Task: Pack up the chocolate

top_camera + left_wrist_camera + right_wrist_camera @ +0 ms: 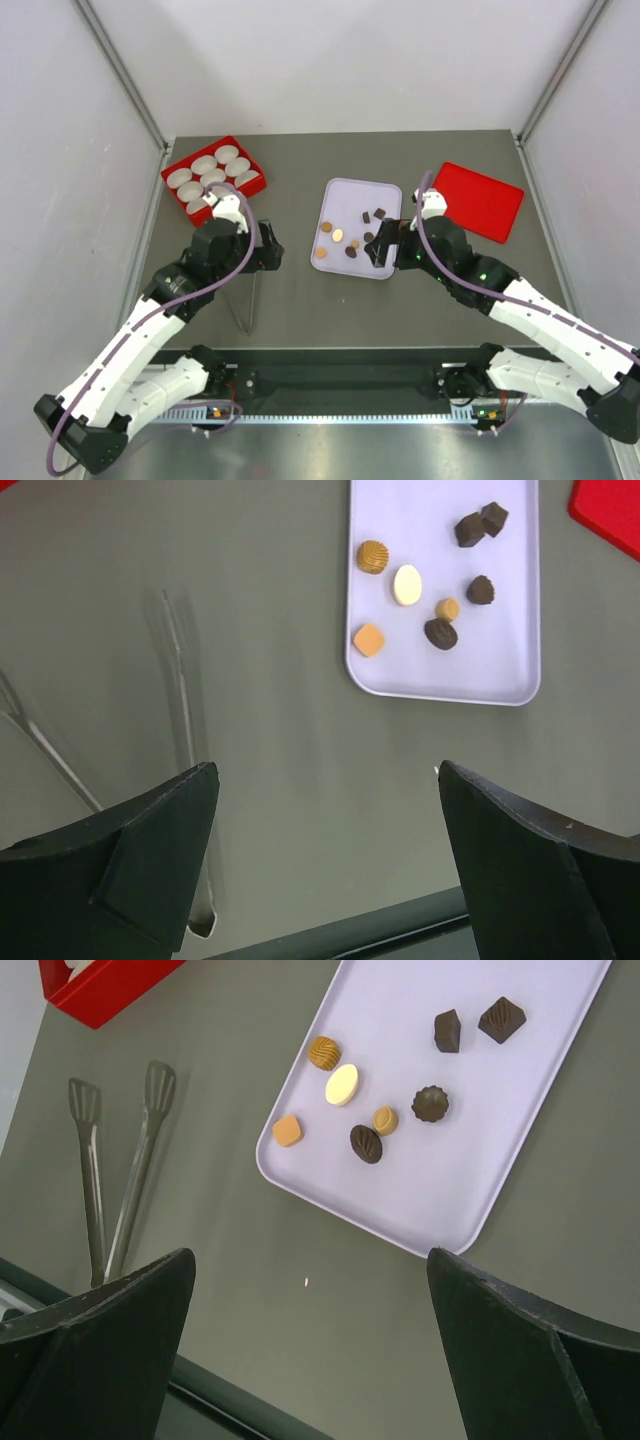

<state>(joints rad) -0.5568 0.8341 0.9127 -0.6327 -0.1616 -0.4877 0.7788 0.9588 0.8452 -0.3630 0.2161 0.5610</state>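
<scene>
tongs (250,300) near left, hinge end cut off behind a finger in right wrist view | left gripper (267,248) jaws wide apart, empty; chocolate (366,1144) well to its right | right gripper (385,250) jaws wide apart, empty, hiding near right corner of tray (345,200); chocolate loose on tray just left of it, untouched; pale oval piece faint from above | red box (197,156) far left

Tongs (247,300) left of lavender tray (345,200); white cups (205,164) in red box (197,214); red lid (480,200)
</scene>
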